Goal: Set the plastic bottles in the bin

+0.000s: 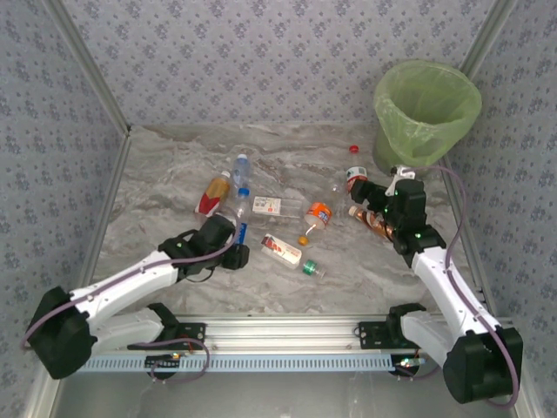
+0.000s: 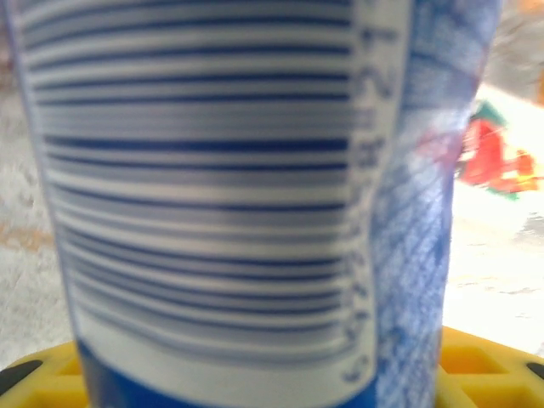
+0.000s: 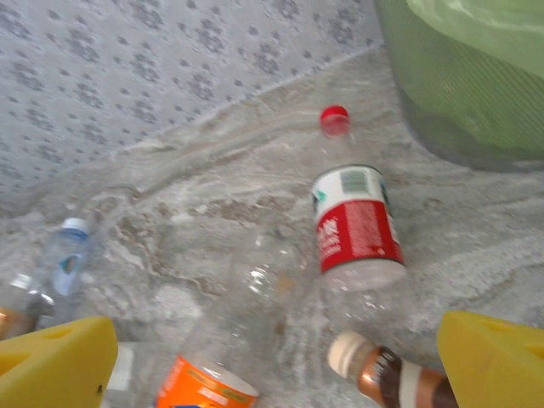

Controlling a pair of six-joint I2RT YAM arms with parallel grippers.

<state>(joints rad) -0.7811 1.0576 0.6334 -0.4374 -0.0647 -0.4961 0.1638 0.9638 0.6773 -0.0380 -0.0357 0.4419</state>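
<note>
Barely begun. The plastic bottles litter the bench, with the bin at one o'clock. The left gripper has its jaws around a blue-labelled bottle — clamped or not, I cannot tell. The right gripper has its jaws apart over a brown bottle.

The marbled grey table carries scattered plastic bottles and the green-lined bin.
</note>
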